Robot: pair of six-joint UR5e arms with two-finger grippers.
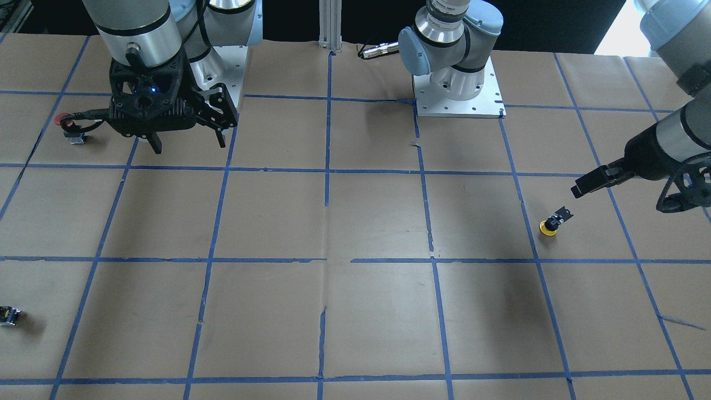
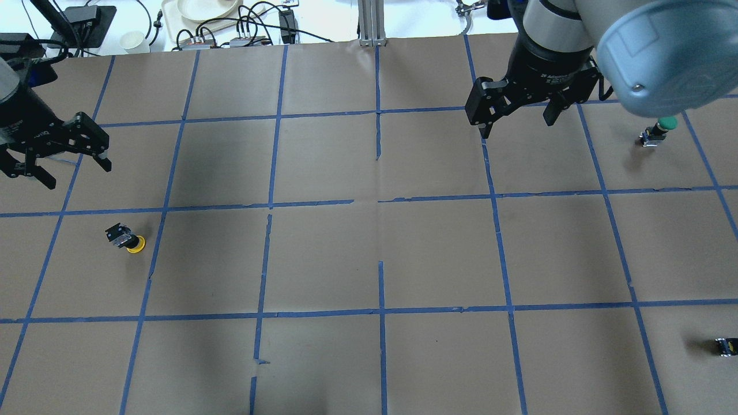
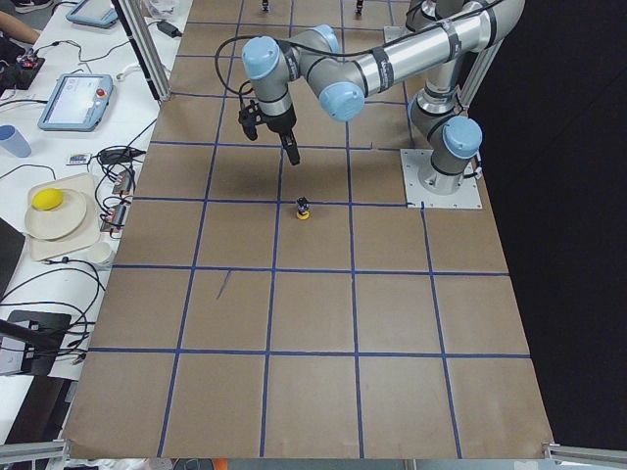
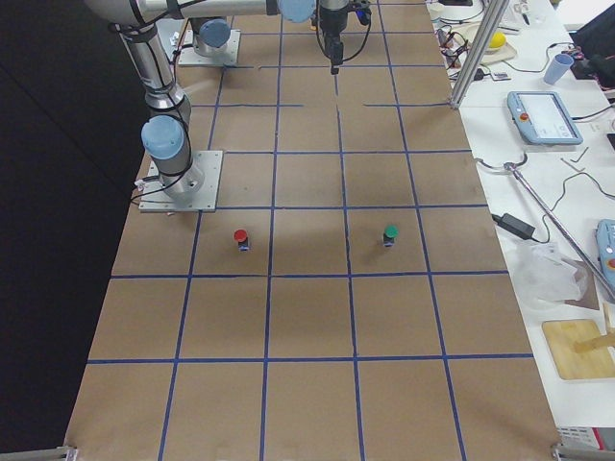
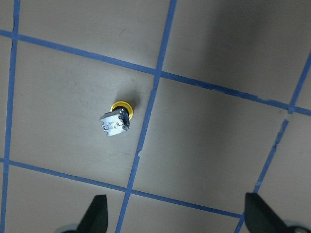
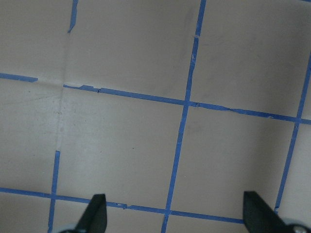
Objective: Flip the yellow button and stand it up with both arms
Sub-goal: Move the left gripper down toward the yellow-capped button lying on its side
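**Looming right arm (image 2: 556, 40), but the left gripper (image 2: 78, 174) is nearer the yellow button (image 2: 128, 239)**

Nearest the overhead lens is the right arm's blue joint cap (image 2: 651, 63), which fills that view's top corner. The left arm (image 3: 411, 54) reaches out over the other end of the table (image 2: 323, 253), a wide surface of brown paper ruled into squares with blue tape (image 2: 311, 203).

The right gripper (image 2: 516, 127) hangs with its jaws spread wide and nothing between them, well apart from the task's thing. The left gripper is spread just as wide and also carries nothing.

The yellow button sits in the square next to the one the left gripper hovers over, with one tape line between them. It is on the side toward the robot and a little toward the table's middle. From the left wrist it shows ahead of the fingertips, left of the gap's centre. It rests on its yellow cap with the blocky base on top, so its long axis runs roughly up and down; how much it leans I cannot tell. By my reading the left arm should take it first, gripping the black body from the side.

A green button sits nearer the right gripper, and a red button lies farther off.

Containers show only on the side bench (image 3: 44, 152). A pale tray (image 3: 73, 227) carries a yellow round item (image 3: 47, 200), and the contents of a blue cup (image 3: 8, 140) are hidden.
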